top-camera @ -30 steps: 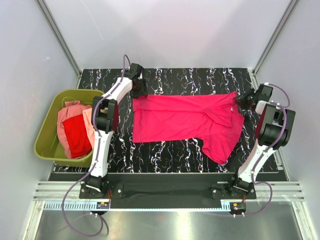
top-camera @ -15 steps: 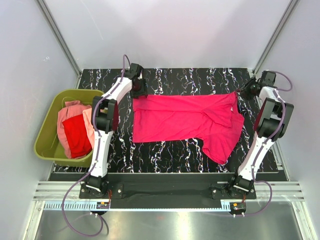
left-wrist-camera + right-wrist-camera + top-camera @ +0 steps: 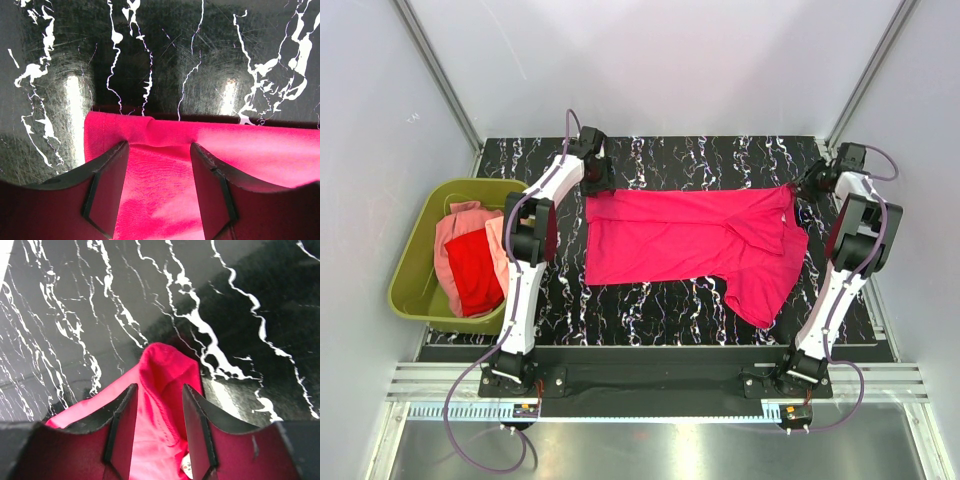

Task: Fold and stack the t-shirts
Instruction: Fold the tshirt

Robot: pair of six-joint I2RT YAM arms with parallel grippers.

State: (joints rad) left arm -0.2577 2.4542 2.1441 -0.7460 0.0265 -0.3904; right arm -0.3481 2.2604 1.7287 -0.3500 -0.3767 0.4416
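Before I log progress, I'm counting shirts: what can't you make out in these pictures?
Top view: how many pale salmon-pink cloth shirts lie in the olive-green plastic tub; the red cloth shirt covers them.
Right wrist view: the white neck label on the bright magenta-pink cloth t-shirt, too small to read.

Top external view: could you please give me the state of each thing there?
magenta t-shirt: spread on table, far side folded over.
red t-shirt: bunched in tub.
salmon t-shirt: bunched beneath it.
tub: upright.
left end effector: open over shirt's far-left corner.
right end effector: open over shirt's far-right corner.
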